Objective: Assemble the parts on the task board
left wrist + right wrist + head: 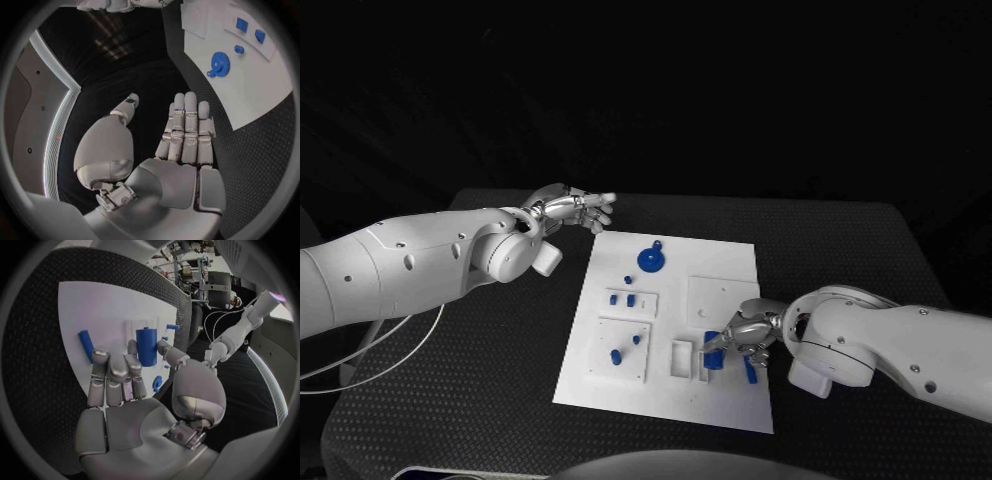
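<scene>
The white task board [733, 290] lies in the middle of the table. On it are a blue gear [652, 260], several small blue parts [615, 298] and a blue bar [750, 372]. My right hand [744, 335] is low over the board's near right part and pinches an oblong blue block [146, 346] between thumb and a finger, over the white slots [682, 360]. The blue bar [85, 345] lies just beside those fingers. My left hand [574, 210] hovers off the board's far left corner, fingers straight and holding nothing; the gear [219, 63] lies beyond its fingertips [186, 102].
The black table [488, 400] extends to either side of the board. A white cable [387, 355] trails under my left arm at the table's left edge.
</scene>
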Robot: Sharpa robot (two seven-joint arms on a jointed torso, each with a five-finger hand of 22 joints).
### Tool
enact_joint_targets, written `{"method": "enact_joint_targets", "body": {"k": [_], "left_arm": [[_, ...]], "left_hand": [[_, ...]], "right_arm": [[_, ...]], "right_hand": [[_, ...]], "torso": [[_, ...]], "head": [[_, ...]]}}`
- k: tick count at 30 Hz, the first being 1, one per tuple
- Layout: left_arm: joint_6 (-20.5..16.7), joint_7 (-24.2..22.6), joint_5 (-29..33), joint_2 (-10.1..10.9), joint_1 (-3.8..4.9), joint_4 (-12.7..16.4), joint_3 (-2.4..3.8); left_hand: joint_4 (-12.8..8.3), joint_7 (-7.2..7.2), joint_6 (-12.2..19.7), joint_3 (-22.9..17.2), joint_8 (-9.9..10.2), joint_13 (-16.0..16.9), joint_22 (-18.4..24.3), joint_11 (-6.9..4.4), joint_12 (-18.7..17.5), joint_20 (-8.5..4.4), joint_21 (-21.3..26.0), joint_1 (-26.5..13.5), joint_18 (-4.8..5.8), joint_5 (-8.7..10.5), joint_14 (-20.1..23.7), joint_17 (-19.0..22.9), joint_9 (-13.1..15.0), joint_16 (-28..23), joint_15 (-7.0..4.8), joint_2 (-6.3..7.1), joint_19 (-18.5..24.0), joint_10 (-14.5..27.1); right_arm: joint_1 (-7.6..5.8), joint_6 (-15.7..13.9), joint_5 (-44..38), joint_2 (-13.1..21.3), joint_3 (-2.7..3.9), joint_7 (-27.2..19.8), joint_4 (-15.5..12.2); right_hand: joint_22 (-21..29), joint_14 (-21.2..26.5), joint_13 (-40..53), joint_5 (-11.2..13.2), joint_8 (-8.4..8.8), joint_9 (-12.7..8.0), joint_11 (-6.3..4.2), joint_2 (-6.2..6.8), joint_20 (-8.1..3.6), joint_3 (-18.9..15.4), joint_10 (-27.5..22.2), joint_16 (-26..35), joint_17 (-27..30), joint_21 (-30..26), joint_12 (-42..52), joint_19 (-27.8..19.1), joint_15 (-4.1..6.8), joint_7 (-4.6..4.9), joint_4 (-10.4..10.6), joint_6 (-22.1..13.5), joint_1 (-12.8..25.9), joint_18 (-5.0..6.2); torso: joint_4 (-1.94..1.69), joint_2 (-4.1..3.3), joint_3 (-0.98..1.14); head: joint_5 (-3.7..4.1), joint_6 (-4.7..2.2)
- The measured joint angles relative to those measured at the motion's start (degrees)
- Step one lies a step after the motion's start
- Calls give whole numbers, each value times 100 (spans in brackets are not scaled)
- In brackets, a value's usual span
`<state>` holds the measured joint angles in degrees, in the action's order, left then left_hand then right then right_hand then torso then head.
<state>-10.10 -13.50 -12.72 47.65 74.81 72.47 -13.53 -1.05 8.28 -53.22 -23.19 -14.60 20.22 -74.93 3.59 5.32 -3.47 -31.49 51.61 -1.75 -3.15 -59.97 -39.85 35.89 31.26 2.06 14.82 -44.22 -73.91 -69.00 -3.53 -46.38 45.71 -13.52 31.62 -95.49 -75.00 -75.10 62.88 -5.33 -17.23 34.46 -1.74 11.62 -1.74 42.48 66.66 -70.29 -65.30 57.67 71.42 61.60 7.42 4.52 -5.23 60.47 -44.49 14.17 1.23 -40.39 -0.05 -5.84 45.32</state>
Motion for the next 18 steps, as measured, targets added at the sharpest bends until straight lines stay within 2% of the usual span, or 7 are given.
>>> {"method": "enact_joint_targets", "body": {"k": [9, 18], "left_arm": [[1, 10, -2, -15, 0, 7, 0], [2, 14, -4, -17, 0, 21, 1]], "left_hand": [[0, 0, 0, 0, 0, 0, 1, 0, 0, 0, 0, 0, 0, 0, 0, 1, 4, 0, 0, 0, 0, 0], [14, 0, 0, 14, 0, 1, 1, 0, 0, 20, 0, 0, 0, 0, 0, 1, 4, 0, 0, 0, 20, 0]], "right_arm": [[7, 8, 66, -357, -5, 49, 241], [100, 29, 51, -548, -11, 60, 362]], "right_hand": [[0, 0, -6, 0, 0, -1, 0, 22, 0, 12, 0, 0, 14, 0, -21, 0, -1, 1, 12, 1, 22, 0], [0, 23, -5, 0, 1, 7, 0, 22, 1, 17, 0, 0, 22, 0, -21, -1, 8, 1, 18, 1, 22, 0]], "torso": [[6, -4, 7], [-7, -4, 11]], "head": [[-5, 17], [-11, 30]]}}
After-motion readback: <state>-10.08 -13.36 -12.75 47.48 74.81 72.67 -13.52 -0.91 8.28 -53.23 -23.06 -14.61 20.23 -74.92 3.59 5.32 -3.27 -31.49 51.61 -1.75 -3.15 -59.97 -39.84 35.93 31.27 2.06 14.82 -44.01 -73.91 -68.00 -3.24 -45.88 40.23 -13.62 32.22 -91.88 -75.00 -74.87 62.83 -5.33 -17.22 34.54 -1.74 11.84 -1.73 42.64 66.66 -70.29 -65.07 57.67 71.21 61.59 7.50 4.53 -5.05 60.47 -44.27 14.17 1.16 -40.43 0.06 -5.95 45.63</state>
